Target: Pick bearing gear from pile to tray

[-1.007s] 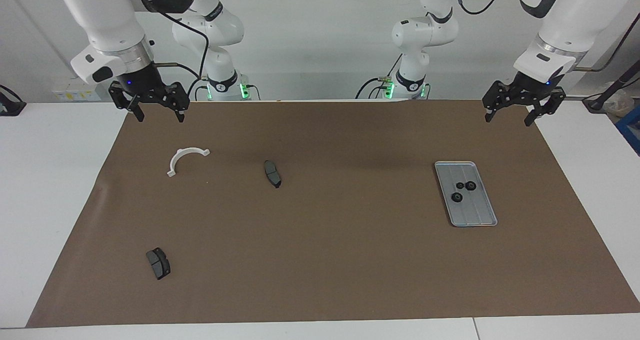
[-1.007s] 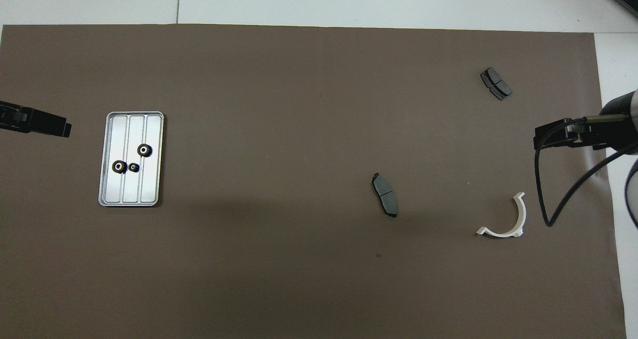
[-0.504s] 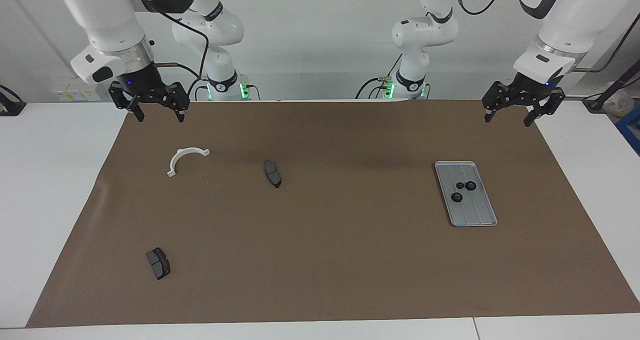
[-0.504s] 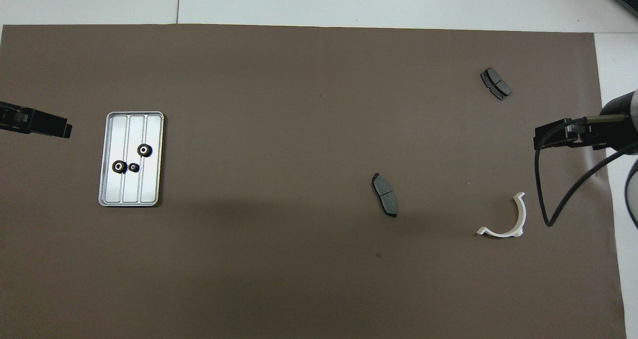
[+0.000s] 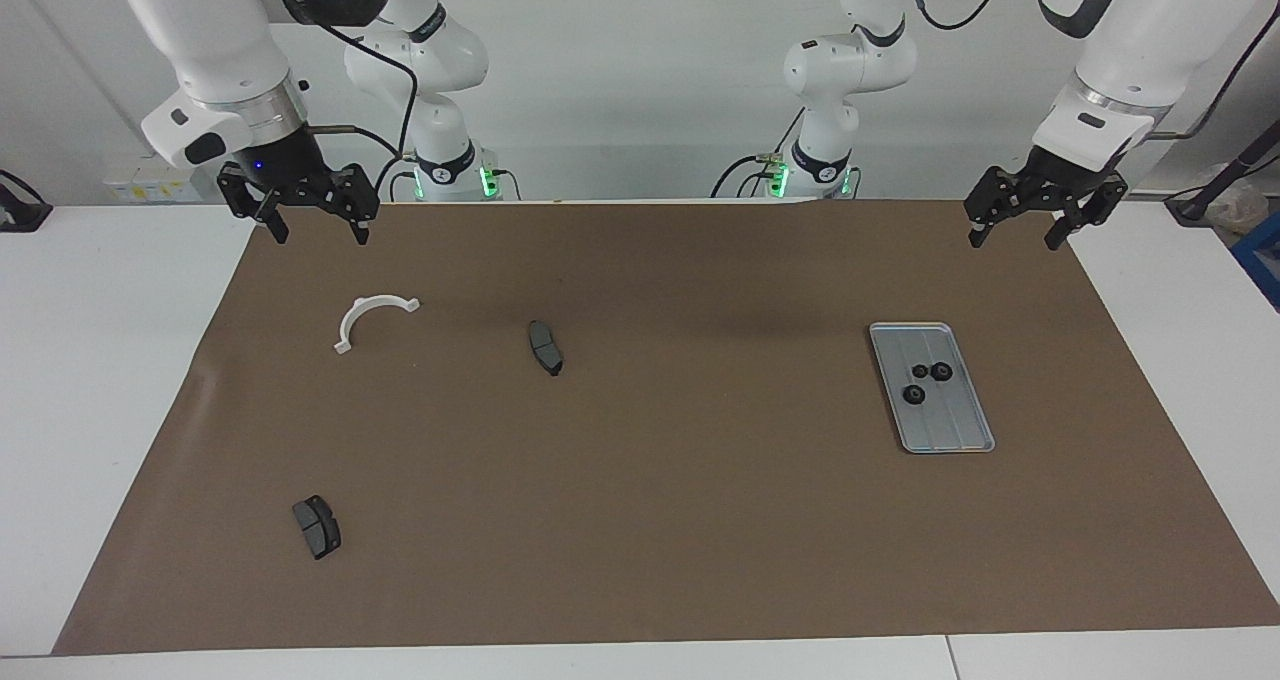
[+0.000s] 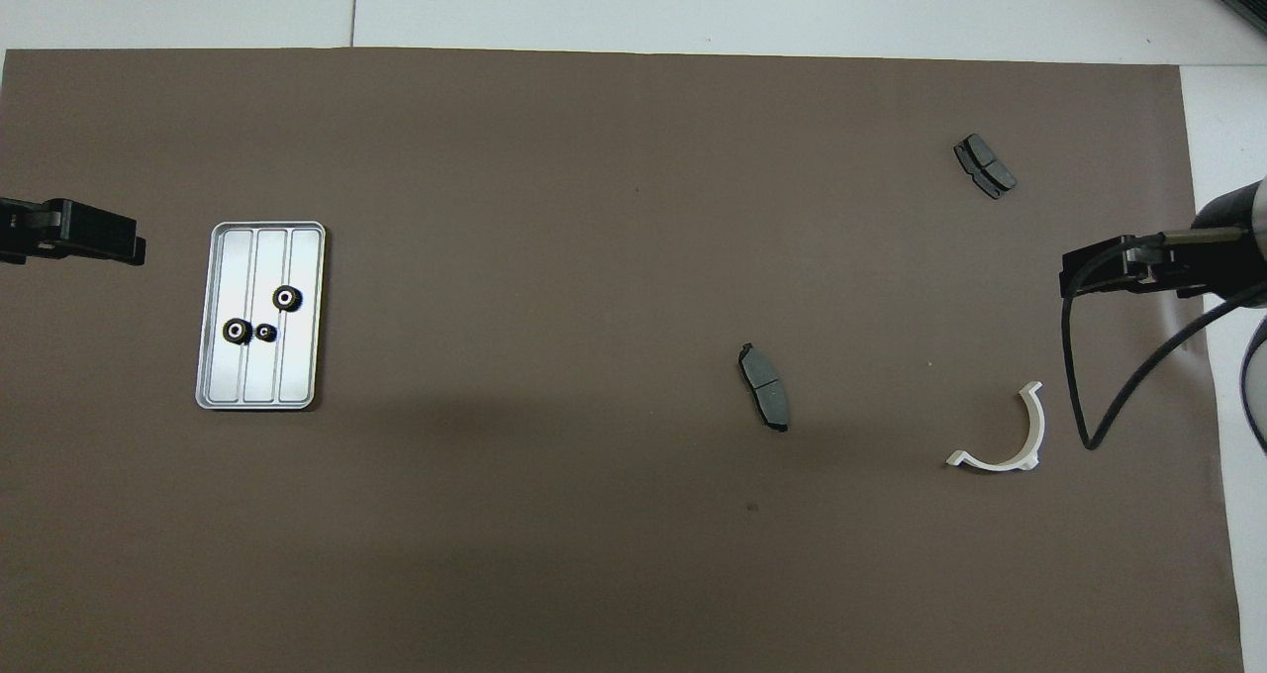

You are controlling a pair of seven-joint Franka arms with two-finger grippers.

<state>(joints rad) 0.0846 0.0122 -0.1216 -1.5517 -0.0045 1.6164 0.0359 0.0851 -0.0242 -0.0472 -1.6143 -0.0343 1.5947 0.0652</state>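
Moved: only the left gripper point(image 5: 1018, 232), turned slightly since a second ago; all parts lie unchanged.
Facing view: left gripper over the mat's point(image 5: 640, 520) corner, fingers apart, empty; right gripper point(image 5: 318, 231) over the other corner, apart, empty, waiting.
Overhead view: three black rings point(image 6: 286, 299) in the tray point(image 6: 299, 388); white bracket point(image 6: 1005, 445) and two grey pads point(image 6: 765, 386) at the right arm's end.

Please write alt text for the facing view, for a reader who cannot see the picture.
A silver tray holding three small black gears lies on a brown mat toward the left arm's end of the table. A white half-ring bracket and two dark grey pads lie toward the right arm's end. The left gripper and right gripper hang open and empty.
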